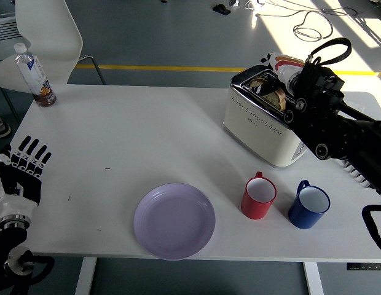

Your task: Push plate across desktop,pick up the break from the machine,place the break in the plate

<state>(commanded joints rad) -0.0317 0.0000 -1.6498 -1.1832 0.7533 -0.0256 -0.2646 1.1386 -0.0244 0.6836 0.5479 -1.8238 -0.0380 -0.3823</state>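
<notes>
— What's in front of you, biggest thing first?

— The white table [147, 129]. Beyond its far left corner stands a white chair [46, 37]. On the far right part of the table sits the cream toaster [264, 120], set at an angle. My right arm [335, 132] comes in from the right and lies across the toaster's near end.

— And the plate?

— The lilac plate [174, 220] lies near the front edge, about the middle, with nothing on it. Just to its right stands a red mug [259, 196], and beside that a blue mug [308, 204], both upright and apart from each other.

— Where is the bread?

— The bread [270, 92] stands in the toaster's slot, its top showing above the rim. My right hand [281, 66] is right over it at the slot. I cannot tell whether the fingers have closed on the slice; the wrist hides them.

— Your other hand?

— My left hand [23, 169] is held above the table's left edge, fingers spread and holding nothing.

— Anything smaller?

— A drink bottle [34, 75] stands upright at the far left corner.
</notes>
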